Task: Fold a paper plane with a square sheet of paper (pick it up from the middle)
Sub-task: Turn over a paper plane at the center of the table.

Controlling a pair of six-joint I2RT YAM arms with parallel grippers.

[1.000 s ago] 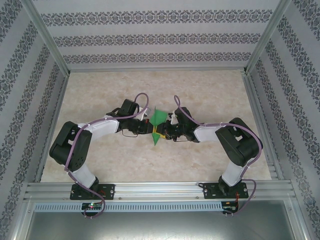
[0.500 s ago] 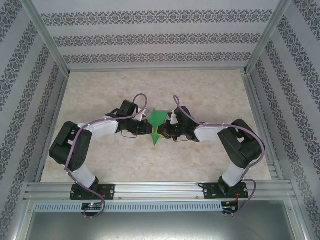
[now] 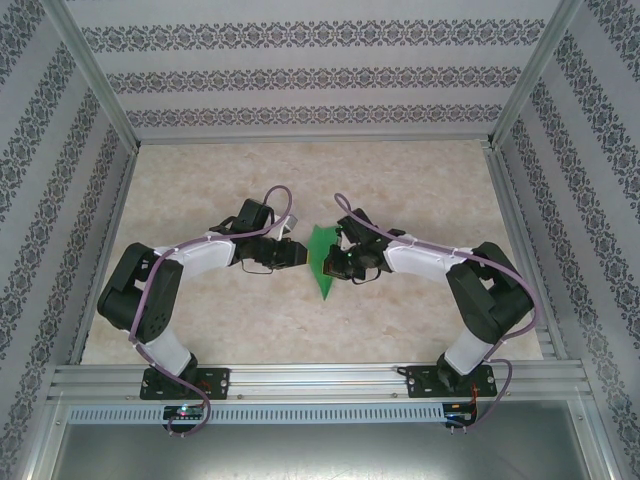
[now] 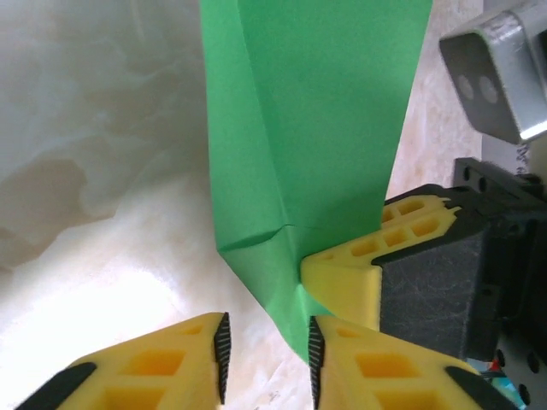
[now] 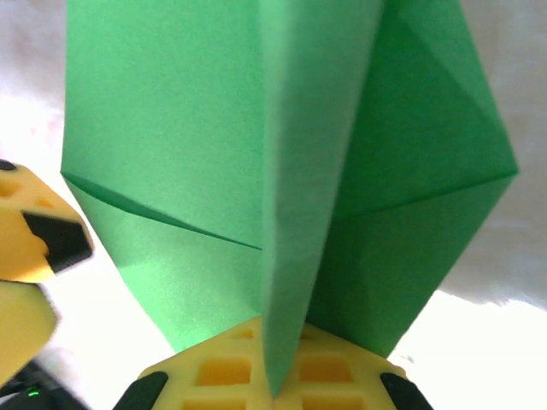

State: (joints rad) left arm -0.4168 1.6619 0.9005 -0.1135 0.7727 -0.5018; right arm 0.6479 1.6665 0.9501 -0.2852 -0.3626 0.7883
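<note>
The bright-green sheet of paper (image 3: 322, 262), folded into a pointed, creased shape, hangs above the table's middle between both arms. My right gripper (image 3: 335, 263) is shut on it. In the right wrist view the yellow jaws (image 5: 278, 383) pinch the centre crease of the paper (image 5: 214, 128), whose flaps spread to either side. My left gripper (image 3: 299, 256) stands just left of the paper. In the left wrist view it (image 4: 267, 359) is open, and the lower tip of the paper (image 4: 316, 128) brushes its right pad. The right gripper's fingers (image 4: 346, 272) clamp the paper there.
The marble-patterned table (image 3: 420, 190) lies under the arms, fenced by aluminium rails (image 3: 515, 240) and patterned walls. The left gripper's yellow finger (image 5: 24, 248) shows at the left edge of the right wrist view, close beside the paper.
The left gripper has opened and let go of the paper. The right gripper has shut on the paper and turned it, so its point now faces the front edge.
</note>
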